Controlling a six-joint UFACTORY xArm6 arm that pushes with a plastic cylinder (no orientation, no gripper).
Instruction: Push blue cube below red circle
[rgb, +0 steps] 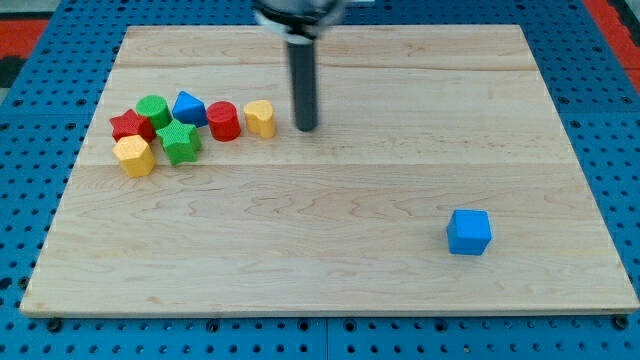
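The blue cube (469, 232) sits alone at the view's lower right of the wooden board (400, 280). The red circle (223, 121) stands in a cluster at the view's upper left. My tip (306, 128) rests on the board just right of that cluster, next to the yellow block (260, 118), and far up and left of the blue cube.
The cluster also holds a blue block (189, 108), a green cylinder (153, 109), a red star (130, 126), a green star (179, 141) and a yellow hexagon (134, 155). Blue pegboard (30, 80) surrounds the board.
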